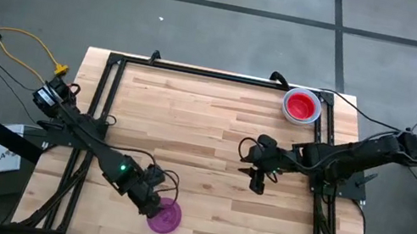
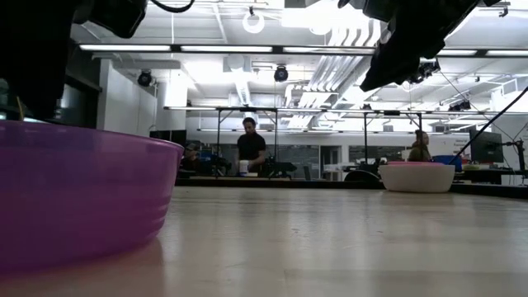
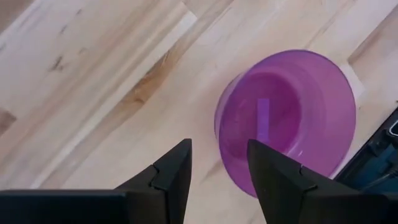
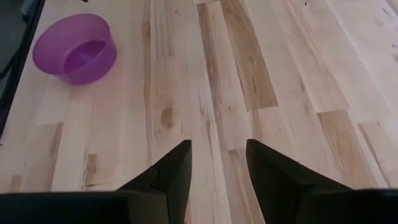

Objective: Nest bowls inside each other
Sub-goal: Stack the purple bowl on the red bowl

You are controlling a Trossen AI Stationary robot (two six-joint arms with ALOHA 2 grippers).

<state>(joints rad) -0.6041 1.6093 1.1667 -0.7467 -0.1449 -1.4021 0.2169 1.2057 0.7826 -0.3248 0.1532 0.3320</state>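
Note:
A purple bowl stands upright on its base near the table's front edge, left of the middle. My left gripper hovers open just above it, pointing steeply down, its fingertips at the bowl's rim without touching. At the far right corner a red bowl sits inside a white bowl. My right gripper hangs open over bare wood at mid-table right, with nothing between its fingers.
A black metal frame runs along the table's edges, and a rail of it lies close beside the purple bowl. Bare wood lies between the two bowl spots. People sit in the room behind the table.

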